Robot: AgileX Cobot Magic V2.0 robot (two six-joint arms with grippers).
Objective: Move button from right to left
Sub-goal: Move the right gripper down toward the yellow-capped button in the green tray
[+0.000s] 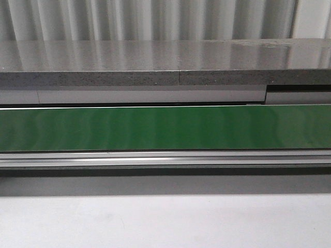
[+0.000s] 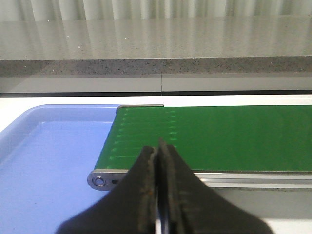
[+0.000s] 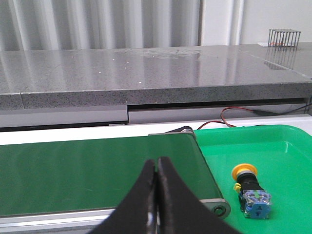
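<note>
The button (image 3: 251,191) lies on its side in the green tray (image 3: 273,146), beside the right end of the green belt (image 3: 97,170); its yellow-orange cap points away and its blue block is nearer. My right gripper (image 3: 157,162) is shut and empty, over the belt to the left of the button. My left gripper (image 2: 157,145) is shut and empty, over the left end of the belt (image 2: 219,136), next to a blue tray (image 2: 48,161). Neither gripper nor the button shows in the front view; only the belt (image 1: 165,127) shows there.
A grey stone counter (image 1: 165,64) runs behind the belt. A red and black cable (image 3: 234,122) lies behind the green tray. A small wire cage (image 3: 283,38) stands on the counter at the far right. The belt's metal frame (image 1: 165,159) runs along its near side.
</note>
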